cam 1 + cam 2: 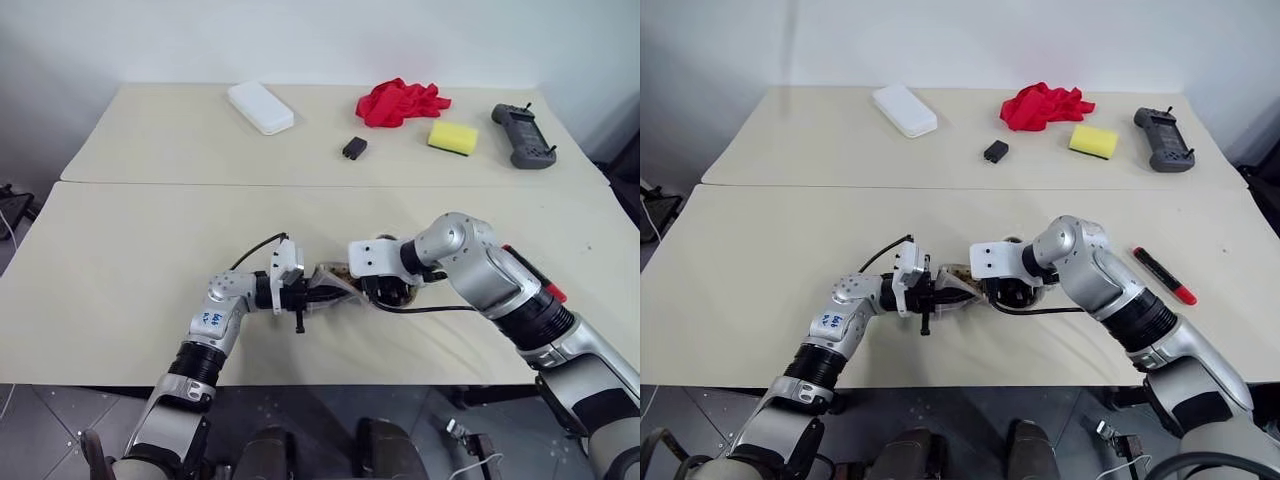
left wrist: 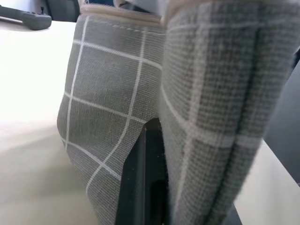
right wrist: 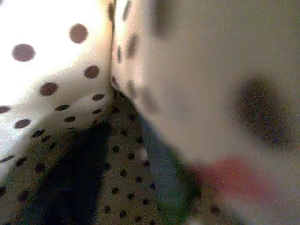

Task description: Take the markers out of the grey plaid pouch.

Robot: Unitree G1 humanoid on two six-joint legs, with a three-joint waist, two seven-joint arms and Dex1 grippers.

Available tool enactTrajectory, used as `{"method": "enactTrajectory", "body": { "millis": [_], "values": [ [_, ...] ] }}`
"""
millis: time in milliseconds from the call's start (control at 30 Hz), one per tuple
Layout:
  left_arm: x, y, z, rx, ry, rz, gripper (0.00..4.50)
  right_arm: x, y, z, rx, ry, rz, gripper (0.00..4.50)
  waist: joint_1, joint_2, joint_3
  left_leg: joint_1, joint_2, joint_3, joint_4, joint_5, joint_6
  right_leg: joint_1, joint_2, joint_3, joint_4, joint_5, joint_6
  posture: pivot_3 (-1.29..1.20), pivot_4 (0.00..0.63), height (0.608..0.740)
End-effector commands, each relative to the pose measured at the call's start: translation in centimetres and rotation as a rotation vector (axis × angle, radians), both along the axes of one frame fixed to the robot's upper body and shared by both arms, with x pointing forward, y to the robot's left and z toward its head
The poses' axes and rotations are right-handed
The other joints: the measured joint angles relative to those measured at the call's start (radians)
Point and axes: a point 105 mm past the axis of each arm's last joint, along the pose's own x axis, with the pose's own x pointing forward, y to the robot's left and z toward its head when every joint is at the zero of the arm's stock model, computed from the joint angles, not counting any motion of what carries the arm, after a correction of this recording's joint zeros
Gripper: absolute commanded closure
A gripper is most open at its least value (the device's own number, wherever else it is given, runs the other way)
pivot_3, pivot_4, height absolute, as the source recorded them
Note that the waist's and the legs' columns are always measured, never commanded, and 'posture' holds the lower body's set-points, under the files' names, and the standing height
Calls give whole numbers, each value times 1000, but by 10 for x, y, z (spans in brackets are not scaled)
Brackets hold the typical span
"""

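Observation:
The grey plaid pouch hangs over the middle of the near table, mouth toward my right arm. My left gripper is shut on the pouch's closed end; in the left wrist view a black finger presses into the white-gridded fabric. My right gripper points down into the pouch's mouth, its tip hidden inside. In the right wrist view I see the dotted beige lining, with a blurred green marker end low in the fold and a red blur beside it. A red marker lies on the table right of my right arm.
On the far table lie a white rectangular box, a red cloth, a yellow sponge block, a small black object and a grey handheld controller. A seam runs between the two tables.

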Motion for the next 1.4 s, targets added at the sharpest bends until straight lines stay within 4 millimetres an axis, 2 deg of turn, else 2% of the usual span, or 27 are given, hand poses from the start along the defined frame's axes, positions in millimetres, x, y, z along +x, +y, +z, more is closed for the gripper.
{"method": "enactTrajectory", "body": {
  "millis": [33, 167, 200, 267, 333, 400, 567, 667, 767, 833, 900, 1033, 1133, 1233, 1333, 1400],
  "values": [
    [-5, -2, -3, 4, 3, -29, 4500, 4, -12, 7, 2, -34, -6, 2635, 2, 0, 0, 0, 0, 0, 0, 0, 0, 0, 0, 0, 0, 0, 0, 0, 150, 740],
    [-5, -1, -4, 2, 6, -20, 4500, 1, -12, 31, 76, -79, 49, 3894, 6, 0, 0, 0, -1, -1, 0, 0, 0, -1, 0, 0, 0, 0, 0, 0, 150, 740],
    [-5, 0, -5, 2, 6, -19, 4500, 0, -12, 36, 94, -88, 58, 4059, 6, 0, 0, -1, -1, 0, 0, 0, 0, -1, 0, 0, 0, 0, 0, 0, 150, 740],
    [-6, 0, -5, 2, 7, -15, 4500, -1, -16, 51, 161, -101, 56, 4057, 7, 0, 0, -2, -1, 0, 0, 0, 0, -2, 0, 0, -1, 0, 0, 0, 150, 740],
    [-6, 2, -6, 2, 8, -9, 4500, -12, -20, 62, 236, -76, 136, 4057, 9, 0, 0, -3, -1, 0, 0, 0, 0, -2, 0, -1, -1, 0, 0, 0, 150, 740],
    [-6, 3, -7, 4, 9, -7, 4500, -28, -24, 65, 281, -50, 263, 4057, 11, -1, 1, -4, -1, 0, 0, 0, 0, -2, 0, -2, -2, 0, 0, 0, 150, 740],
    [-7, 4, -7, 8, 10, -8, 4500, -32, -30, 72, 404, -44, 285, 4057, 7, -1, 1, -4, -1, 1, -1, 0, 0, -1, 0, -3, -4, 0, 0, 0, 150, 740],
    [-7, 4, -6, 8, 10, -8, 4500, -30, -40, 66, 386, -36, 272, 4057, 6, -1, 1, -4, -1, 2, -1, 0, 0, -2, 0, -3, -3, 0, 0, 0, 150, 740],
    [-7, 4, -6, 9, 9, -9, 4500, -21, -60, 57, 265, -78, 235, 4057, 10, -1, 1, -4, -1, 2, -1, 0, 0, -2, 0, -3, -4, 0, 0, 0, 150, 740],
    [-8, 5, -7, 12, 12, -7, 4500, -3, -79, 51, 121, -161, 124, 4057, 10, -1, 1, -4, -2, 1, -1, 0, 0, -1, -1, -3, -4, 0, 0, 0, 150, 740],
    [-9, 5, -7, 14, 15, -5, 4500, 8, -87, 50, 19, -244, 87, 4057, 8, -1, 1, -4, -2, 1, -1, 0, 0, -2, -1, -3, -4, 0, 1, 0, 150, 740],
    [-10, 4, -9, 17, 18, -5, 4500, 14, -84, 46, -29, -260, 17, 4057, 8, -1, 1, -4, -1, 1, -1, 0, 0, -2, -1, -3, -4, 0, 1, 0, 150, 740],
    [-9, 3, -8, 14, 16, -5, 4500, 5, -79, 50, -52, -242, 47, 4057, 11, -1, 1, -4, -1, 1, -1, 0, 0, -2, -1, -3, -4, 0, 1, 0, 150, 740],
    [-9, 4, -8, 17, 16, -2, 4500, 9, -97, 61, -112, -266, 3, 4057, 12, -1, 1, -4, -2, 1, -1, 0, 0, -1, -1, -3, -4, 0, 1, 0, 150, 740],
    [-10, 6, -9, 17, 19, 3, 4500, 12, -104, 69, -44, -253, -23, 4057, 9, -1, 1, -4, -1, 1, -1, 0, 0, -1, -1, -3, -4, 0, 1, 0, 150, 740],
    [-10, 6, -9, 18, 21, 5, 4500, 3, -96, 72, 59, -212, 56, 4057, 9, -1, 1, -4, -1, 1, -1, 0, 0, -1, -1, -3, -4, 0, 1, 0, 150, 740]
  ]
}}
